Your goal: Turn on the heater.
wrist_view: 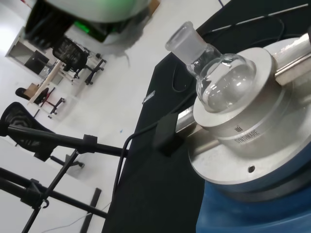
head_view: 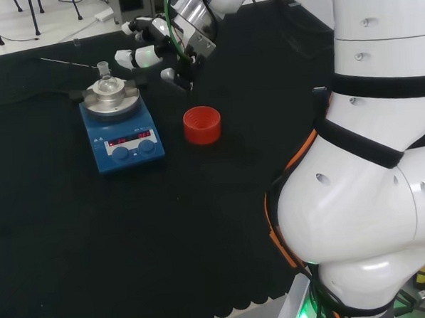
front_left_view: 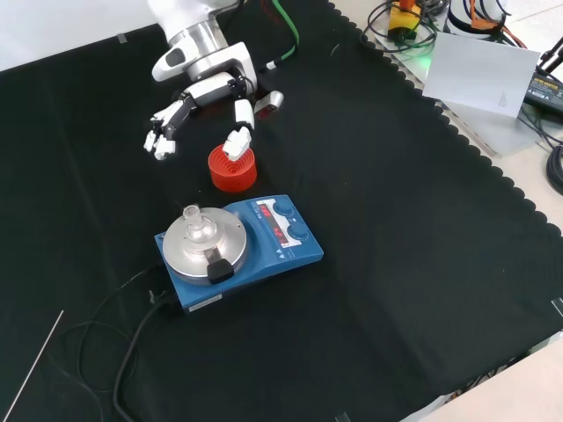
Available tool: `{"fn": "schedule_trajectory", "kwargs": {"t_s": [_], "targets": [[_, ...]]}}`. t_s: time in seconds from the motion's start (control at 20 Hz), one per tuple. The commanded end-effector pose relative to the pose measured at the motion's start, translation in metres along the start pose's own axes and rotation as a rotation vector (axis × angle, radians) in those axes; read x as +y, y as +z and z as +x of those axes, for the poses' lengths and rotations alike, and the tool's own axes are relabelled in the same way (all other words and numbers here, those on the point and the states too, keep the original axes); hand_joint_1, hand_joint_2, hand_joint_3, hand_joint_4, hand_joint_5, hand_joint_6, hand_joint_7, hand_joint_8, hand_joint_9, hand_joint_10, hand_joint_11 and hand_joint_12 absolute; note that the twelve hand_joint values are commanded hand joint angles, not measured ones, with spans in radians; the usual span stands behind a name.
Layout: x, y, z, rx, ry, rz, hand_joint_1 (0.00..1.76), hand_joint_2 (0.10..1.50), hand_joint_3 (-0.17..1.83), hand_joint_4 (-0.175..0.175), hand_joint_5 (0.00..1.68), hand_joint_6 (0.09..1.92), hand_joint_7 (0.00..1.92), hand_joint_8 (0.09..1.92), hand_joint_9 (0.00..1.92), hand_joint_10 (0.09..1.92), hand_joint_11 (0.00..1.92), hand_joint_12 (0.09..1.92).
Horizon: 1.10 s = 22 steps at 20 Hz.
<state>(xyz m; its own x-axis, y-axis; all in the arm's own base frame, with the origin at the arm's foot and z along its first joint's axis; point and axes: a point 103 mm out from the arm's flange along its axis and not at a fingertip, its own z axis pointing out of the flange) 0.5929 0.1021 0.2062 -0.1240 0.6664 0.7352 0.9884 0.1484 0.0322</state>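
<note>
- Front view gives you 1 blue heater [front_left_view: 242, 249] mid-table, carrying 1 clear, empty-looking flask [front_left_view: 195, 223].
- 1 red ring [front_left_view: 232, 169] stands just behind.
- Your hand [front_left_view: 204, 98] hovers above, fingers [front_left_view: 238, 139] released, holding nothing.

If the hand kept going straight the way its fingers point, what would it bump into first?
Probably the glass flask on the blue heater: in the head view the hand points left toward it, and the wrist view looks straight at it. Depth is unclear, so it might pass just above.
</note>
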Motion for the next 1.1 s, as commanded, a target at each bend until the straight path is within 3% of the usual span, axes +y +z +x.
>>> {"fn": "schedule_trajectory", "kwargs": {"t_s": [0.05, 0.25, 0.4, 0.55, 0.75, 0.8, 0.9, 1.1], "targets": [[-0.008, 0.013, 0.025, -0.050, 0.010, -0.037, 0.89, 0.52, 0.59, 0.014, 0.45, 0.39, 0.18, 0.51, 0.34, 0.62, 0.00, 1.14], [-0.028, -0.013, 0.022, -0.069, -0.002, -0.034, 0.88, 0.53, 0.59, 0.015, 0.46, 0.38, 0.19, 0.52, 0.35, 0.62, 0.00, 1.14], [-0.038, -0.025, 0.022, -0.086, 0.001, -0.022, 0.88, 0.53, 0.59, 0.016, 0.46, 0.36, 0.24, 0.53, 0.39, 0.63, 0.00, 1.24], [-0.045, -0.027, 0.025, -0.115, -0.003, 0.002, 0.88, 0.54, 0.60, 0.017, 0.46, 0.34, 0.29, 0.56, 0.45, 0.64, 0.02, 1.36], [-0.054, -0.027, 0.031, -0.170, 0.015, 0.013, 0.88, 0.55, 0.62, 0.019, 0.45, 0.32, 0.33, 0.58, 0.50, 0.64, 0.06, 1.38], [-0.049, -0.007, 0.044, -0.199, 0.026, 0.019, 0.89, 0.55, 0.62, 0.019, 0.44, 0.31, 0.35, 0.58, 0.52, 0.64, 0.08, 1.38], [-0.048, 0.000, 0.050, -0.216, 0.032, 0.039, 0.92, 0.55, 0.65, 0.017, 0.45, 0.29, 0.43, 0.61, 0.63, 0.62, 0.20, 1.36], [-0.061, -0.021, 0.040, -0.243, 0.037, 0.067, 1.13, 0.56, 0.85, 0.006, 0.46, 0.34, 0.66, 0.61, 0.96, 0.53, 0.57, 1.25]]}}
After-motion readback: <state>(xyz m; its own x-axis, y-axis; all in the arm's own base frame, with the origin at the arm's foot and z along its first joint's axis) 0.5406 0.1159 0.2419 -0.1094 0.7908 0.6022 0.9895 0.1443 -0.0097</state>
